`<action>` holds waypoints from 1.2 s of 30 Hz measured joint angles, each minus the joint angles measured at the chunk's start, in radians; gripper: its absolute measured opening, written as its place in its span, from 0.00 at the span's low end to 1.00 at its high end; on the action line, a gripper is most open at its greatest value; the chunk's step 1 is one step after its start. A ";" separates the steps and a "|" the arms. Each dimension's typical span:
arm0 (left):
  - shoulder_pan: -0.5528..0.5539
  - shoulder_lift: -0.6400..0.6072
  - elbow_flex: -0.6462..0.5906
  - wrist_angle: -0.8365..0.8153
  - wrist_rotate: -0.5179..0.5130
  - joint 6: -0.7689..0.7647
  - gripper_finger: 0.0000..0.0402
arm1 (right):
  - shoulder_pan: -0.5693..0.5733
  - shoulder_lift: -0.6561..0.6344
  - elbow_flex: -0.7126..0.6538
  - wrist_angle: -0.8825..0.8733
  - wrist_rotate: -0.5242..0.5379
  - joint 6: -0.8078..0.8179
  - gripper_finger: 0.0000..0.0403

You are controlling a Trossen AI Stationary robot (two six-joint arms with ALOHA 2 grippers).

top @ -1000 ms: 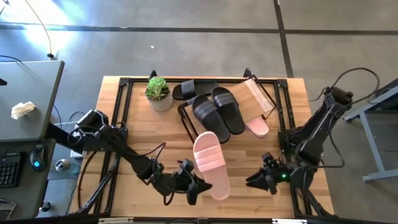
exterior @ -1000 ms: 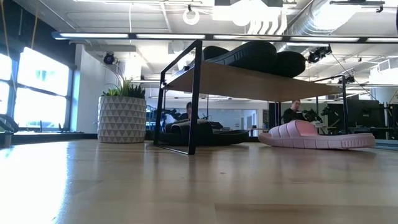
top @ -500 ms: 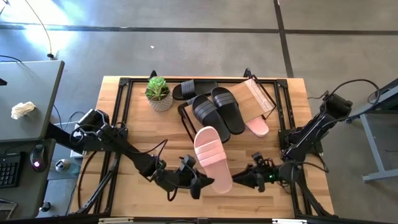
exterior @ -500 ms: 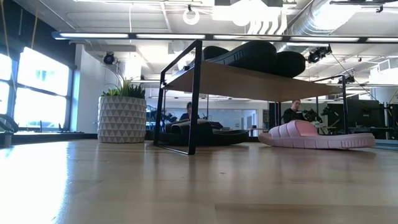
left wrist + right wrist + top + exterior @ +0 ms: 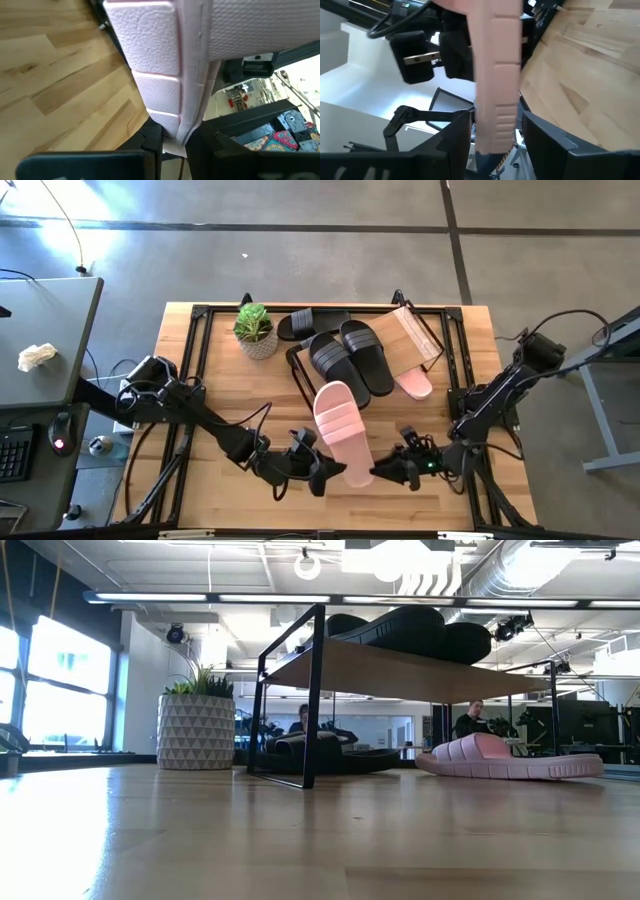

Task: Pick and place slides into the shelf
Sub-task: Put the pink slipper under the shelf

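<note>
- Left claw (image 5: 322, 476): high over the near edge of the desk; its dark fingers (image 5: 152, 145) pressed onto the heel-end edge of the pale pink foam slide (image 5: 342, 432), pinching it.
- Right claw (image 5: 385, 473): at the same heel end from the other side; its fingers (image 5: 457, 135) spread either side of the sole edge, not visibly clamping it.
- Held slide: lifted at the heel; long axis running from the near edge towards the shelf; toe towards the black slides, strap up.
- Step in hand, by judgement: a two-arm hold or handover of the pink slide.
- Next move calls for: a firm second grip; carriage to the black-framed, wood-boarded shelf (image 5: 408, 340), where two black ribbed slides (image 5: 352, 358) already lie.
</note>
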 joint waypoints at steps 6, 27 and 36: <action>0.006 0.000 0.000 -0.001 0.001 0.002 0.12 | -0.019 0.000 0.000 -0.024 -0.012 0.018 0.41; -0.023 -0.012 0.002 0.067 0.236 0.146 0.57 | 0.071 -0.163 -0.002 -0.217 0.088 0.021 0.07; -0.131 -0.101 0.002 -0.034 0.148 0.188 0.64 | 0.244 -0.323 -0.001 -0.550 0.005 0.368 0.06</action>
